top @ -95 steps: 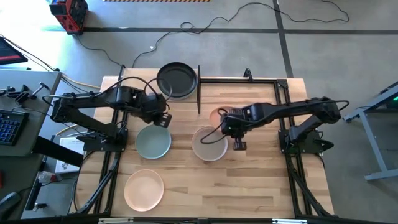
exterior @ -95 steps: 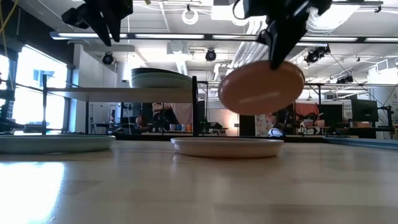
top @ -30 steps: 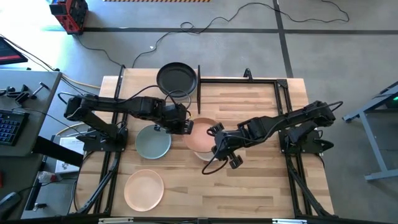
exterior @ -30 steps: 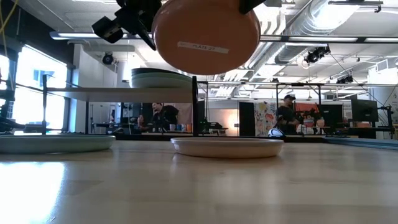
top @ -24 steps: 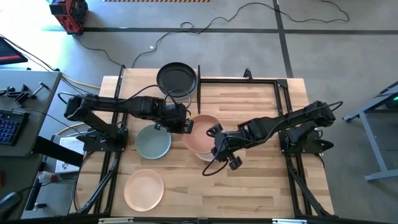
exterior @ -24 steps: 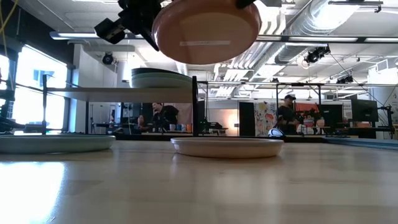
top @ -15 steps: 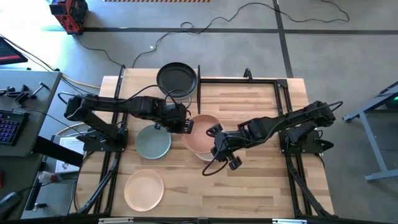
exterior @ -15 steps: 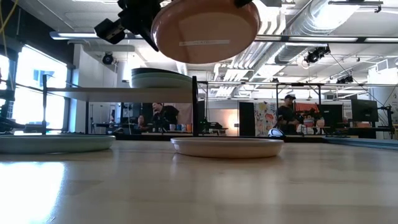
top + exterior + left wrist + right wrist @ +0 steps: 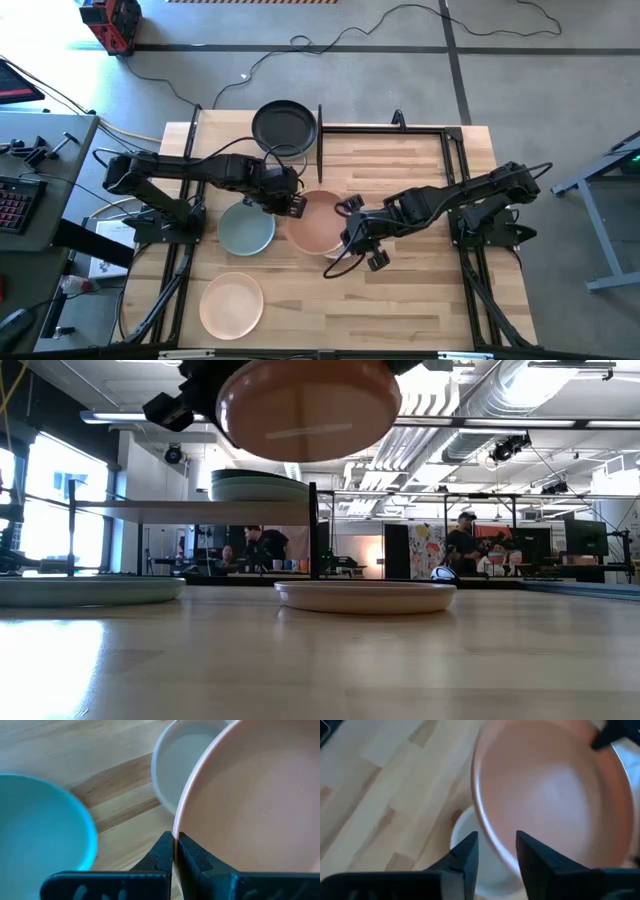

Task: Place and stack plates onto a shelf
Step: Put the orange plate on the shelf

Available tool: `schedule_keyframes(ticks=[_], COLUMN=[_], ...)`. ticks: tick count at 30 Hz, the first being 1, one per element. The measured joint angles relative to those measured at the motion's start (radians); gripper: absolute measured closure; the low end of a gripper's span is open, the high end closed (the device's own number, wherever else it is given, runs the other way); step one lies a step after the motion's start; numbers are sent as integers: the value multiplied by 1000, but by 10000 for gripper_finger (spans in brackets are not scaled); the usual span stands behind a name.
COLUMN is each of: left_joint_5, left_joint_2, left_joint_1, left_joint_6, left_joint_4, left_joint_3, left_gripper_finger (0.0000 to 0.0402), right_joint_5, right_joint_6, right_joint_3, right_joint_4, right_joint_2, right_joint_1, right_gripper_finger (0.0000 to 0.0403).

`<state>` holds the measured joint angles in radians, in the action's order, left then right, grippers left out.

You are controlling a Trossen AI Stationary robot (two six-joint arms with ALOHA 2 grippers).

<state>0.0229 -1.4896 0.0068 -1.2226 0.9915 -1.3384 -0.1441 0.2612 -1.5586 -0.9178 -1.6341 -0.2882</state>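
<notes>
Left wrist view: left gripper (image 9: 173, 851) pinched tight on round salmon-pink plate (image 9: 250, 800) rim. Right wrist view: right gripper (image 9: 496, 851) parted, rim between fingers, centre frame.

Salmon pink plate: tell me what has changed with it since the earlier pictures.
The salmon pink plate went from the right end effector, which carried it leftward and has now opened off its rim, to the left end effector, now shut on the opposite rim. The beige plate, pale green plate, peach plate and shelf stayed put.
</notes>
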Motion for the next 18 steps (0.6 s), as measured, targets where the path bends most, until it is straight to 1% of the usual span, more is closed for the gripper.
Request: schedule_keyframes(ticks=[5,8,13,18], left_joint_5=[6,6,-11,-88], left_joint_2=[24,57,132,216], left_joint_1=[25,41,72,85], left_joint_6=[16,24,26,-5], left_joint_4=[67,73,146,191], left_joint_3=[0,0,0,0], left_gripper_finger=[401,401,401,401], right_joint_5=[-11,-9,-9,-9], right_joint_6=[-66,-100,-108,-103], right_joint_3=[-92,-150,-234,-277], right_joint_4=[-133,-191,-260,-278], right_joint_2=[2,2,3,3], right_joint_1=[0,0,0,7], right_gripper_finger=[271,268,268,268])
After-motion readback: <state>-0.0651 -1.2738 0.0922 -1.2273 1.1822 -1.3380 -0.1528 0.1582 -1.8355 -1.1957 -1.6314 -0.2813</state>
